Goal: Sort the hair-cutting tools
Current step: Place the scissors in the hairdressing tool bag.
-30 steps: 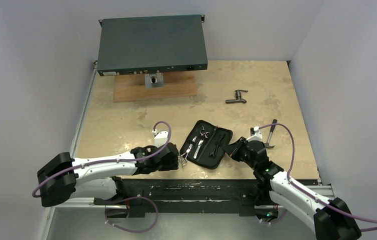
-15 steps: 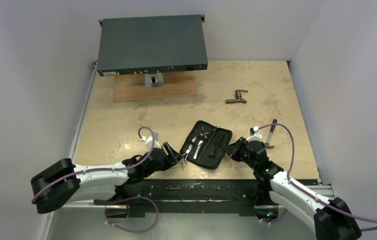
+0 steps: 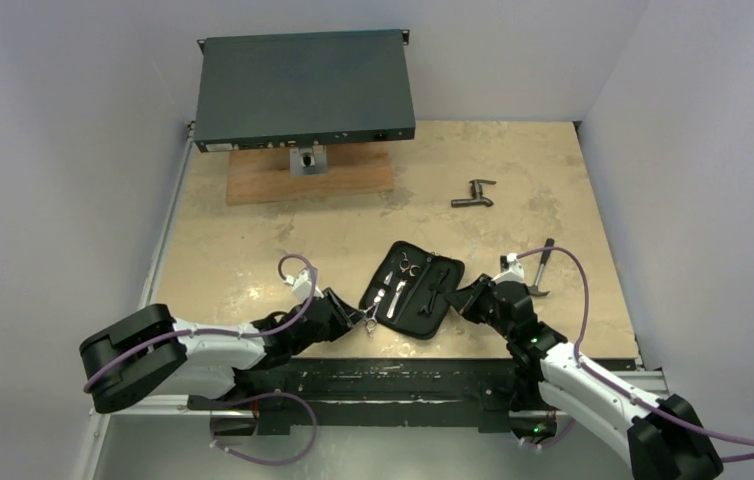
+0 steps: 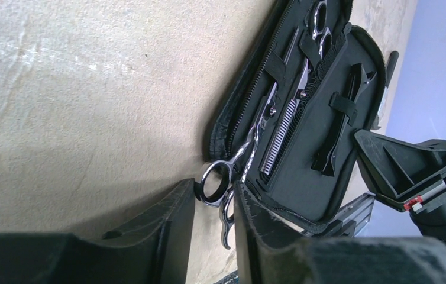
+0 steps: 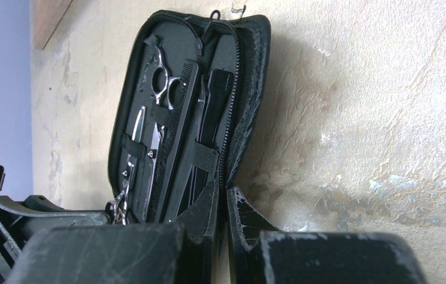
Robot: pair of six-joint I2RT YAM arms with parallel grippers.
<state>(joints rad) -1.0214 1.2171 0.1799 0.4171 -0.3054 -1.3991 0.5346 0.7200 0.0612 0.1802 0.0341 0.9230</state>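
Left wrist view: one scissors (image 4: 250,139) half out of the case (image 3: 456,272).
We judge the sort nearly done. The comb (image 5: 176,142), clip (image 4: 342,112) and second pair (image 5: 157,59) sit under straps inside, while these scissors poke a ring over the near rim. The left gripper (image 4: 213,204) brackets that handle, jaws a little apart; whether they bite we cannot tell. The right gripper (image 5: 223,204) is pressed together at the opposite rim, and whether it pinches fabric is unclear.

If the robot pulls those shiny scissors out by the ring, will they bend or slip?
Probably no bending: the scissors look like solid polished metal. That shine suggests they may slip or swivel in the left gripper. A strap in the case seems to cross them, so they might drag at first.
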